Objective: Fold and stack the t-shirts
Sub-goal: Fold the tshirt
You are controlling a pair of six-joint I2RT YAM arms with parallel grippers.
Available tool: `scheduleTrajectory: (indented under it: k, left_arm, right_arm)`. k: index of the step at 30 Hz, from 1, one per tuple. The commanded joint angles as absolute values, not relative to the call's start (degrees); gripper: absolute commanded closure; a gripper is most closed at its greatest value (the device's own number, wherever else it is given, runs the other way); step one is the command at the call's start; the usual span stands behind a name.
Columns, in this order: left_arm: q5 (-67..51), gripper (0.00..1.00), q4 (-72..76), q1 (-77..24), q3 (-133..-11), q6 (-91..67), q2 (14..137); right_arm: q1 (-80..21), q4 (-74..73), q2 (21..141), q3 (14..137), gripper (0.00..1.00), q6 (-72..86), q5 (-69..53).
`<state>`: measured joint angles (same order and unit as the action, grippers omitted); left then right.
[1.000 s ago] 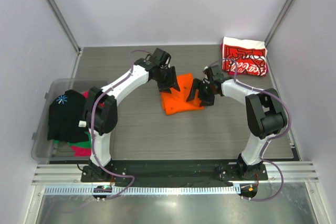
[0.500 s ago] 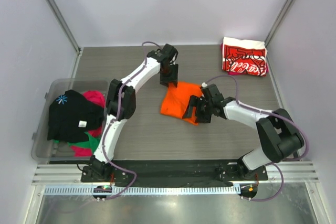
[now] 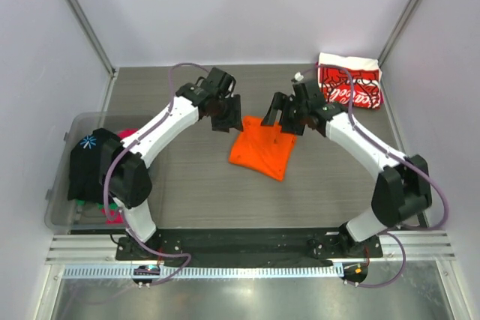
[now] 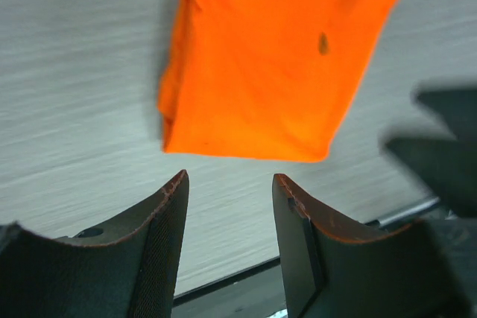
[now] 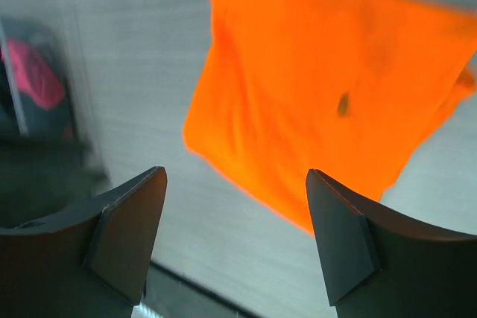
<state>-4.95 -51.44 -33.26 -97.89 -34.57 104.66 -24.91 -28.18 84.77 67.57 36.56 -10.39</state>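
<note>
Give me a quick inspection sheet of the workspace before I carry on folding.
Surface: grey wood-grain table.
Job's things: orange t-shirt folded mid-table; red-and-white t-shirt folded at far right corner; black t-shirt over pink cloth in clear bin, left.
Clutter: nothing seen.
Pincers: left pincer and right pincer open, empty, hovering by the orange t-shirt.
Cables: purple cables run along both arms.
Surroundings: white walls, metal rail at near edge.

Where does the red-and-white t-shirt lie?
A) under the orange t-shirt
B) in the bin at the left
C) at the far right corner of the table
C: the red-and-white t-shirt lies folded at the far right corner of the table, apart from the orange t-shirt in the middle.
</note>
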Motion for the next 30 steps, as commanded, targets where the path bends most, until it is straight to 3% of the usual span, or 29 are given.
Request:
scheduleTrajectory:
  k: [1, 7, 12, 16, 24, 30]
  left_arm:
    - [-9.48, 0.50, -40.64, -35.24, -88.10, -38.67, 103.45]
    - [-12.31, 0.51, -32.71, -35.68, -83.24, -40.78, 106.69]
    - [-10.38, 0.54, -30.67, -35.68, -81.74, -40.61, 111.18]
    - [-9.05, 0.55, -26.47, -35.68, -73.69, -40.43, 111.89]
    - [-8.52, 0.56, -21.62, -36.38, -56.44, -44.37, 103.47]
    - [-10.81, 0.54, -28.62, -40.41, -58.87, -49.57, 95.46]
  right_arm:
    - [-22.07, -29.88, 91.83, 74.06, 0.19, 32.79, -10.45]
    - [-18.03, -28.92, 103.96, 81.20, 0.20, 28.75, -12.92]
    - [-14.16, -27.95, 108.54, 79.46, 0.20, 26.81, -12.84]
    - [-12.40, -27.69, 111.70, 77.00, 0.21, 24.79, -12.04]
    - [-12.04, -27.60, 115.05, 78.74, 0.22, 23.56, -12.30]
    - [-12.13, -30.93, 113.65, 84.45, 0.16, 22.06, -10.02]
